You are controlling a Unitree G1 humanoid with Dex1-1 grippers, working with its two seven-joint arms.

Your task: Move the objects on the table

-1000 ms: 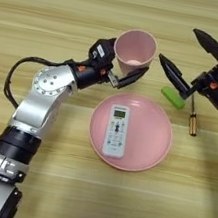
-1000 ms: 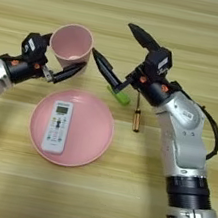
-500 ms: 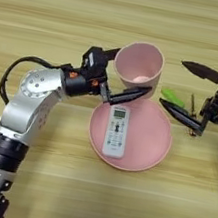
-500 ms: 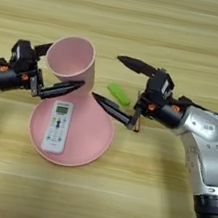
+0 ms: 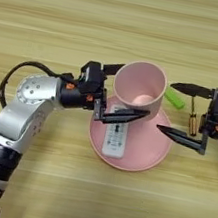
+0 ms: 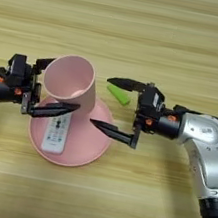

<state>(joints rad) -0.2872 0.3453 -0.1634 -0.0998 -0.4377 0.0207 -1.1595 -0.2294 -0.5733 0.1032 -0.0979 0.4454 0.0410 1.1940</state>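
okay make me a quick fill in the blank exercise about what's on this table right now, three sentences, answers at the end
1. The left gripper is shut on the pink ____.
2. The white remote control lies on the round pink ____.
3. The right gripper, beside the green block, has its fingers ____.

Answers: cup; plate; open

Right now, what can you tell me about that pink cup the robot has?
The pink cup is a plain, smooth, pale pink tumbler that looks like plastic, wider at its open mouth than at its base. It appears empty and stands roughly upright, over the back part of the round pink plate. The left gripper holds it, one black finger behind the wall and one in front. The white remote lies on the plate beside it.
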